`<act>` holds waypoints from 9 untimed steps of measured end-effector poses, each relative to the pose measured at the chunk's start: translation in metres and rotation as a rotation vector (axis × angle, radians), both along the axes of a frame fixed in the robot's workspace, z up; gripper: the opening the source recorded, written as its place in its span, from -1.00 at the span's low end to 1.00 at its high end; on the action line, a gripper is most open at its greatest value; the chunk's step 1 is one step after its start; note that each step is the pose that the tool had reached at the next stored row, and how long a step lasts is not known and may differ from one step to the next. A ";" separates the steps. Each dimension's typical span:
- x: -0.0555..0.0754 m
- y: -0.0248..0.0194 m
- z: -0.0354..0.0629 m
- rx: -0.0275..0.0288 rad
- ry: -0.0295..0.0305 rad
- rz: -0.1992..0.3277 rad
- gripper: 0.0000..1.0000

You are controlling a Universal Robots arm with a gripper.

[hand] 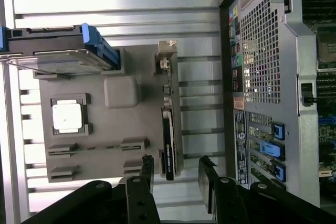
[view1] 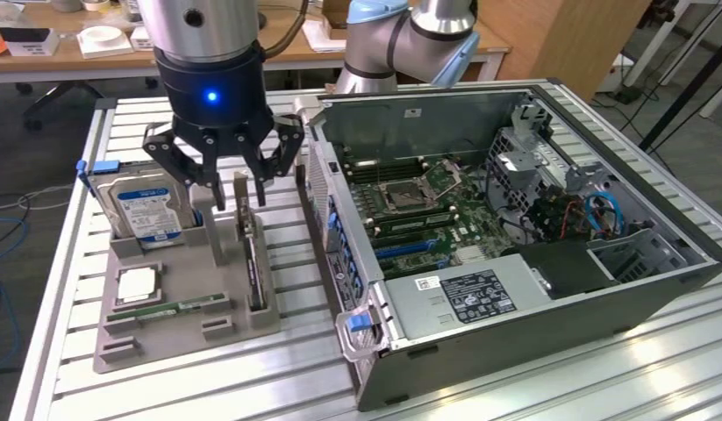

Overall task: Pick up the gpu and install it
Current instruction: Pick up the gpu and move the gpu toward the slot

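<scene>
The gpu (view1: 256, 263) is a thin dark card standing on edge in a slot of the grey holder (view1: 174, 338), with its silvery bracket (view1: 241, 189) at the far end. My gripper (view1: 226, 171) hangs open above the card's nearer part, one finger on each side of the card, holding nothing. In the wrist view the gpu (hand: 169, 129) runs lengthwise through the holder (hand: 121, 129), and my gripper (hand: 176, 167) straddles its line with the black fingertips (hand: 147, 163) apart. The open computer case (view1: 513, 219) lies to the exterior view's right, its motherboard with blue slots (view1: 405, 247) exposed.
A silver hard drive (view1: 144, 210) with a blue-white label stands in the holder beside the gripper. A processor chip (view1: 136, 285) and a green memory stick (view1: 161, 309) lie nearer the front. The case's rear panel (hand: 268, 51) rises close beside the card.
</scene>
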State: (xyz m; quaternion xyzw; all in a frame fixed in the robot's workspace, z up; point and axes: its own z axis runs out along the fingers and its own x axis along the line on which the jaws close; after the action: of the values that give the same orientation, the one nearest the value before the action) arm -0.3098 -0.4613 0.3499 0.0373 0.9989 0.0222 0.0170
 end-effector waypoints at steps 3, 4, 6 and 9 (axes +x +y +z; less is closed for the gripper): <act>0.000 0.0000 -0.0024 0.0000 0.0000 0.000 -0.05; 0.000 0.0000 -0.0032 0.0001 0.0000 0.000 -0.05; 0.000 0.0000 -0.0049 0.0000 0.0001 0.000 -0.05; 0.000 0.0000 -0.0074 0.0000 0.0001 0.000 -0.05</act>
State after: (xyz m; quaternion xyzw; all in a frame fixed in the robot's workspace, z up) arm -0.3099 -0.4612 0.3425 0.0373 0.9989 0.0222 0.0169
